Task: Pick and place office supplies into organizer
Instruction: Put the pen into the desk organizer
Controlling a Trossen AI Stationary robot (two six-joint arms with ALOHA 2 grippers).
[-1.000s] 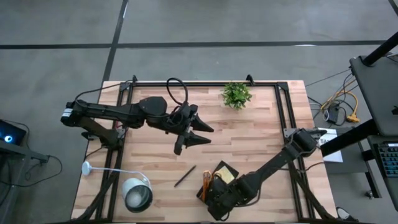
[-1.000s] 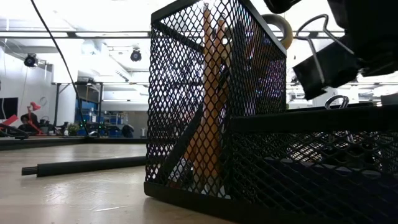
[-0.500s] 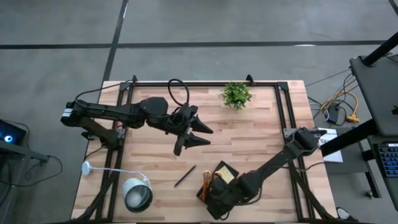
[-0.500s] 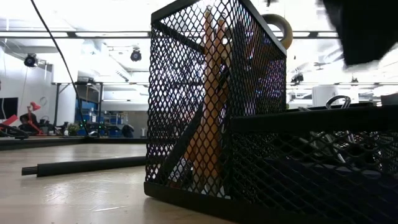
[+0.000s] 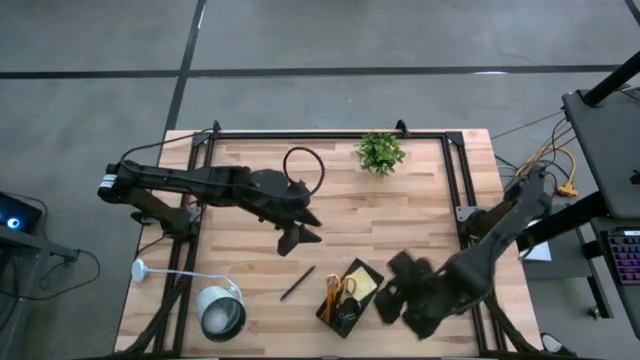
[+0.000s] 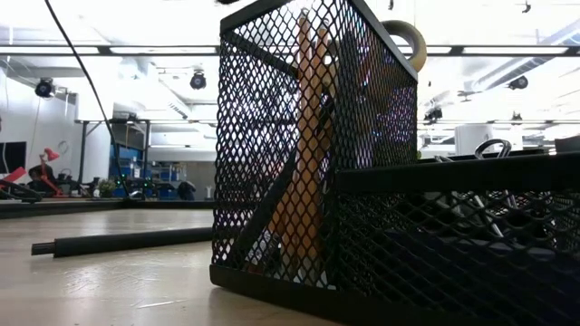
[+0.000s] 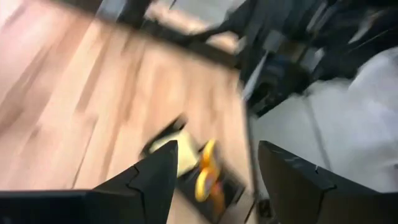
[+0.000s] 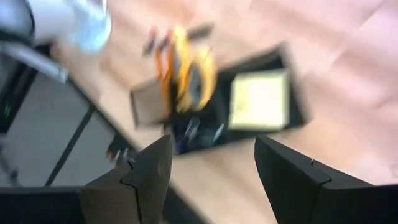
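The black mesh organizer [image 5: 341, 324] stands near the table's front edge. It holds orange pencils [image 6: 306, 136], yellow-handled scissors [image 8: 186, 71] and a yellow sticky-note pad [image 8: 258, 99]. A binder clip's wire loop [image 6: 494, 147] shows over its low wall. One black pen [image 5: 297, 283] lies flat on the table, left of the organizer. My right gripper [image 5: 392, 290] hovers open and empty just right of the organizer, above it. My left gripper [image 5: 311, 230] is open and empty above the table's middle, tipped downward toward the organizer [image 7: 186, 177].
A round silver-white lamp [image 5: 220, 312] stands at the front left, also in the right wrist view [image 8: 68, 25]. A small green plant [image 5: 380, 152] sits at the far edge. Bare wood lies between the plant and the organizer.
My right gripper has let go of the binder clip it held over the organizer's low compartment. It has then risen and swung toward the table's right edge, clear of the low view. My left gripper has tipped downward in place.
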